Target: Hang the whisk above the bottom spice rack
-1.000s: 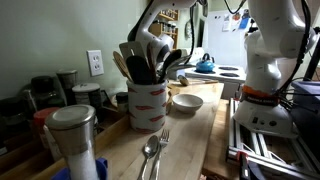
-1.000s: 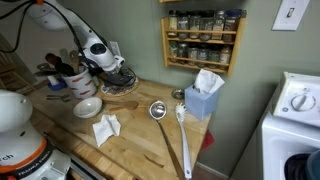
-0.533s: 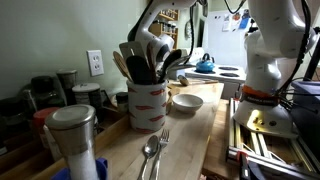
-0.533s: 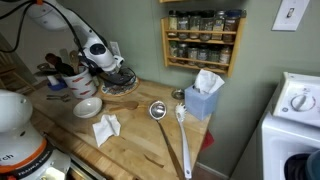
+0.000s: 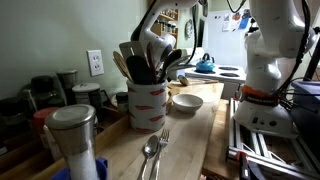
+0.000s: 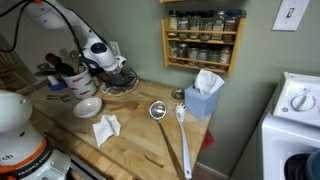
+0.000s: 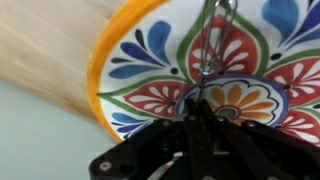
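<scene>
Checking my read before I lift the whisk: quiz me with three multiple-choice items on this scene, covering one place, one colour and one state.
1. Where is the spice rack?
A. on the wall above the tissue box
B. on the counter beside the white bowl
C. on top of the washer

2. What colour is the painted plate at its rim?
A. green
B. orange
C. black

3. What state is the whisk in?
A. hung above the rack
B. standing in the utensil crock
C. down over the painted plate, at the fingers

Answers: 1 A, an exterior view shows the rack mounted on the wall over the blue box. 2 B, the wrist view shows an orange edge. 3 C, its metal wire lies across the plate's centre just ahead of the fingers.
</scene>
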Controlling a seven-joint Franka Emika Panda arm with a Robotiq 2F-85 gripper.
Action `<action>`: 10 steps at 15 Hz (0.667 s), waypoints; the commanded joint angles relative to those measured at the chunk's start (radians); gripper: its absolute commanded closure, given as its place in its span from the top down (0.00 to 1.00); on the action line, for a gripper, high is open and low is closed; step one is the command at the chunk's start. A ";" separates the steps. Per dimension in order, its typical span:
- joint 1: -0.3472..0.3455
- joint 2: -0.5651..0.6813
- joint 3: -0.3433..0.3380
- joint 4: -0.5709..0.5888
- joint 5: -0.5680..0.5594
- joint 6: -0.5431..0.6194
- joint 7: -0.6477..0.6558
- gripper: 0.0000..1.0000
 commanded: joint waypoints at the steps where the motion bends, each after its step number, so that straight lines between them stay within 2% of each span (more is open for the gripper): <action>1: -0.019 -0.096 -0.047 -0.123 -0.170 -0.018 0.244 0.02; 6: -0.010 -0.206 -0.136 -0.211 -0.359 -0.036 0.542 0.02; 7: -0.117 -0.238 -0.035 -0.231 -0.436 -0.020 0.626 0.02; 8: -0.021 -0.271 -0.136 -0.246 -0.448 -0.048 0.661 0.02; 10: -0.031 -0.334 -0.130 -0.269 -0.507 -0.043 0.772 0.02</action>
